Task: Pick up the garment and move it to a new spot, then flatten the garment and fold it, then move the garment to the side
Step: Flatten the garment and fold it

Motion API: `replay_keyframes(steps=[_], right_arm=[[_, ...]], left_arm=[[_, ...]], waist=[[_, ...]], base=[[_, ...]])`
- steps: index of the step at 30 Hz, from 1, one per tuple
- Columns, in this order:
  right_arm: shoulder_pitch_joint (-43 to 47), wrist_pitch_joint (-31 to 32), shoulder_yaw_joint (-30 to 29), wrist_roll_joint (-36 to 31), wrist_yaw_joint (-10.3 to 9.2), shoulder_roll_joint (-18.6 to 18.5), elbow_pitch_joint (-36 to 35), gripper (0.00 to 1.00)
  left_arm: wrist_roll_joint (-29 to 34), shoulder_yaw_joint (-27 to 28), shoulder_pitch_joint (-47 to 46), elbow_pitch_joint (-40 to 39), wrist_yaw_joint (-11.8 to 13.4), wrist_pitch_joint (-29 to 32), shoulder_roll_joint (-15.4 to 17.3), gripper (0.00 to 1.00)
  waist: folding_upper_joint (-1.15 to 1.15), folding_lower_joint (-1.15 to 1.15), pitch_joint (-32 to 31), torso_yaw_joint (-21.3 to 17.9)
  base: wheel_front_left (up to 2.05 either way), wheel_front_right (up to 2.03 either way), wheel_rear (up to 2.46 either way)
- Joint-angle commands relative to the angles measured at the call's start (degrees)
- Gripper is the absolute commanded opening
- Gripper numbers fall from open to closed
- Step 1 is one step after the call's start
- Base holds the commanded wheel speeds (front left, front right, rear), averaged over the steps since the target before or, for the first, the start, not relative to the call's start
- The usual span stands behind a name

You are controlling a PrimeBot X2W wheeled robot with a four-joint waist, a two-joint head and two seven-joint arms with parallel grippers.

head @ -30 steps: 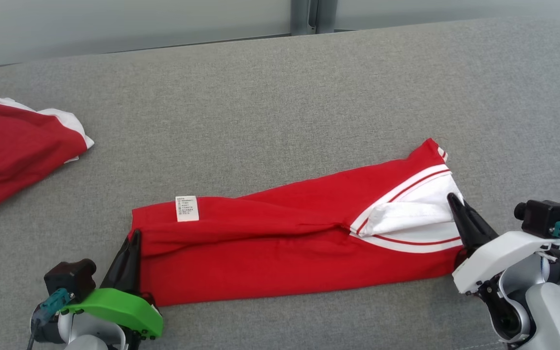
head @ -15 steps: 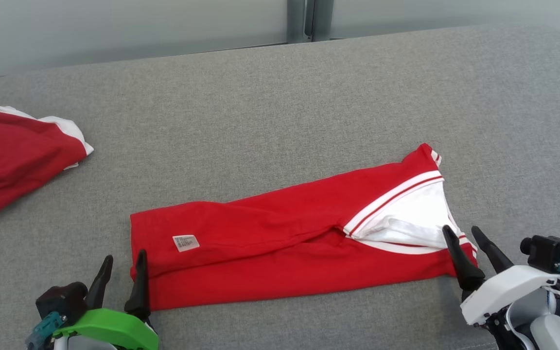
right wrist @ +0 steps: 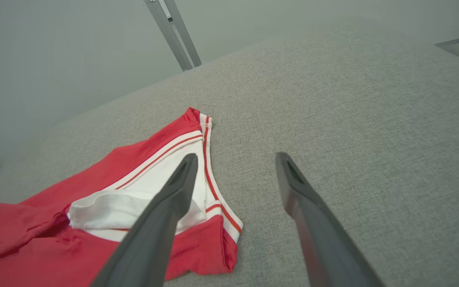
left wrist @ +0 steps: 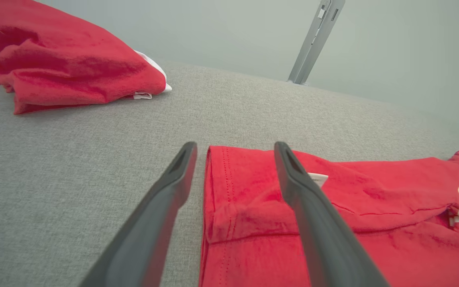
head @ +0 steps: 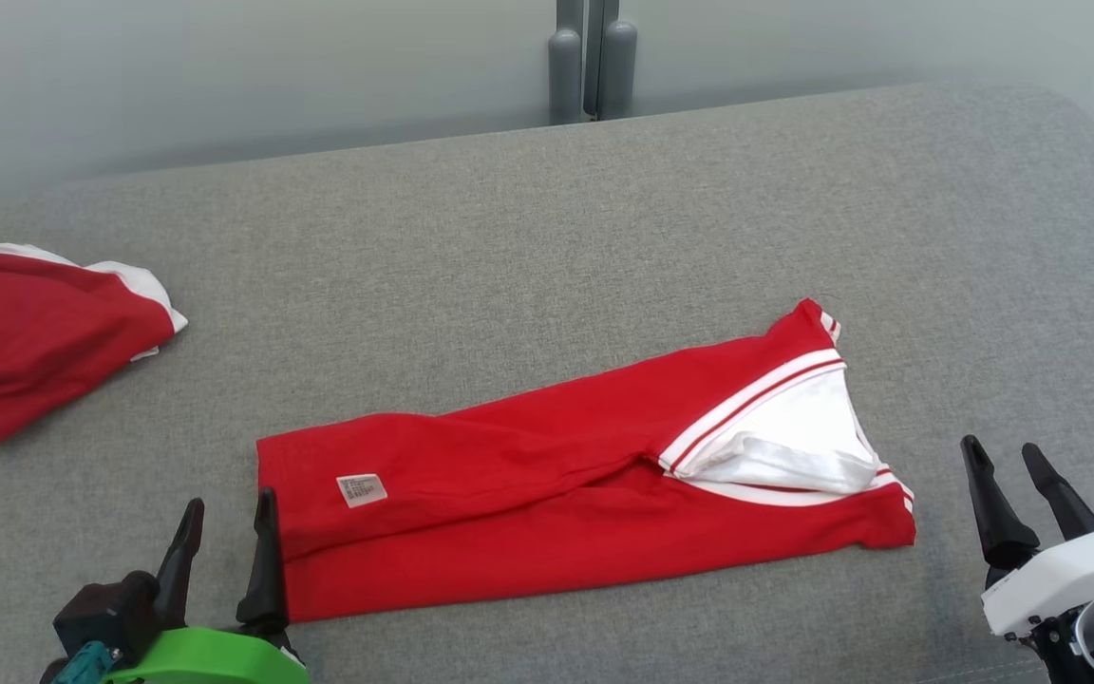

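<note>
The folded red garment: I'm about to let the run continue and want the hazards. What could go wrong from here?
1. At the right end of the garment, the white neck panel lies bunched and raised; another fold could press that crease in.
2. The open left hand straddles the layered left edge; closing there might catch only the top layer and undo the fold.
3. A second red garment lies to the left; a sideways move there could land on it.

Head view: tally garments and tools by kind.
Red-and-white fabric garments: 2, the long folded garment at centre, the crumpled garment far left.
Dark two-fingered tools: 2, left tool and right tool, both open.
Total: 4.
</note>
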Motion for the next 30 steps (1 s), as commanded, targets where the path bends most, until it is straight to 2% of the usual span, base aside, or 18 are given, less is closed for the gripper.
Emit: replay_keyframes(steps=[1, 8, 17, 30], right_arm=[[0.3, 0.3, -0.3, -0.6, -0.02, 0.1, -0.3, 1.00], [-1.6, 3.6, -0.3, -2.5, -0.02, -0.5, -0.5, 1.00], [-6.6, 8.1, 1.9, -4.7, -0.02, -2.4, 3.2, 1.00], [-13.8, 17.3, 4.9, -5.8, -0.02, -5.3, 16.0, 1.00]], left_arm=[[0.6, 0.0, 0.9, -0.5, 0.4, -0.2, 0.1, 1.00], [1.2, -0.7, 1.0, -2.3, 1.5, -0.1, -0.5, 1.00], [1.6, -1.3, 1.0, -3.6, 2.0, 0.1, -0.6, 1.00], [1.8, -1.2, 1.2, -4.5, 2.9, 0.1, -0.8, 1.00]], waist=[[0.00, 0.00, -0.5, 0.0], [0.00, 0.00, -1.9, 0.7], [0.00, 0.00, -2.9, 3.6], [0.00, 0.00, -1.9, 9.4]], base=[[0.00, 0.00, 0.00], [0.00, 0.00, 0.00], [0.00, 0.00, 0.00], [0.00, 0.00, 0.00]])
